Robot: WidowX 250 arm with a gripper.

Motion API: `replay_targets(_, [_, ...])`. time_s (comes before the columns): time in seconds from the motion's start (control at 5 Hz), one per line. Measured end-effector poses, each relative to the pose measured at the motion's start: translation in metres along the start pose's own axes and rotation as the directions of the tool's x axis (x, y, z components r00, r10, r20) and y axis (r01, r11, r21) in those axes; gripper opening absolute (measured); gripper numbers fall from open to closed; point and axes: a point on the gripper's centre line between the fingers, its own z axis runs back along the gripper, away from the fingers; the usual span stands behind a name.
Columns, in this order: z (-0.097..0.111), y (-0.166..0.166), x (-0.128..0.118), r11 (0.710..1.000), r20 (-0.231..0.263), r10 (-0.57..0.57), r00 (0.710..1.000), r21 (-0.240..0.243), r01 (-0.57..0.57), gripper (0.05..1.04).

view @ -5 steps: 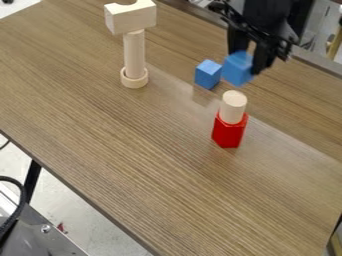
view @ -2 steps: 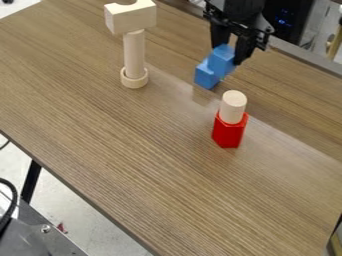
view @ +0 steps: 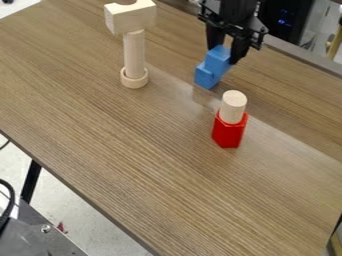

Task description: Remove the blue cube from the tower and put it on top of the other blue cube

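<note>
Our claw pinches the upper blue cube, which we judge light and stiff, best held by opposite side faces.

The brown wood-grained counter has a dark leg above a pale floor. Beyond its far edge, a dark panel shows small blue lights.

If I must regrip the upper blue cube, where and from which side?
Best from above, closing on opposite side faces of the upper blue cube near its top: they're flat, and gripping high should keep clear of the lower blue cube.
</note>
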Motion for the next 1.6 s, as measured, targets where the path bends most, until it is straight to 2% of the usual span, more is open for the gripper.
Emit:
replay_targets(0.6, [-0.003, 0.016, 0.012, 0.999, 0.011, 0.048, 0.999, 0.008, -0.048, 0.548])
replay_targets(1.4, [-0.014, 0.022, 0.01, 0.998, -0.008, 0.055, 0.998, 0.034, -0.054, 0.548])
replay_targets(1.6, [-0.014, 0.02, 0.01, 0.998, -0.009, 0.05, 0.999, 0.032, -0.05, 0.592])
